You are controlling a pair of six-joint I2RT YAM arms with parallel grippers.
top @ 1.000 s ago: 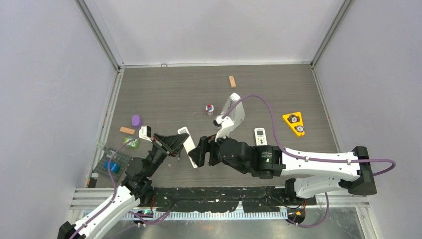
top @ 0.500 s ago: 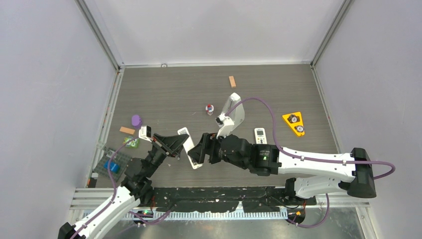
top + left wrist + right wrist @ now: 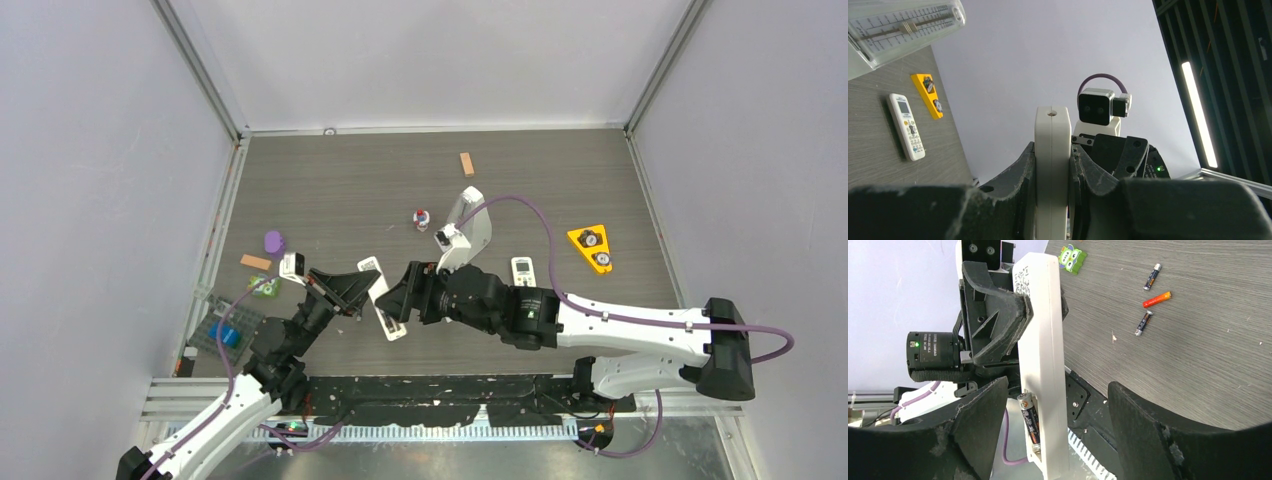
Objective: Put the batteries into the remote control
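Only a QR code (image 3: 1022,280) on the remote control (image 3: 1044,345); other print too small to read

White arms (image 3: 620,322) carry black joints (image 3: 530,318), purple cables (image 3: 1004,440), and a black left pincer (image 3: 1053,170) and right pincer (image 3: 1058,405)

The remote (image 3: 1044,355) runs off the bottom edge in both wrist views; the metronome (image 3: 893,30) is cropped at a corner; the fitted battery (image 3: 1029,421) has print too small to read.

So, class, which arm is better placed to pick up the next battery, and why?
Right. The right gripper is open and holds nothing; the left gripper is shut on the remote control. Three batteries lie loose on the table.
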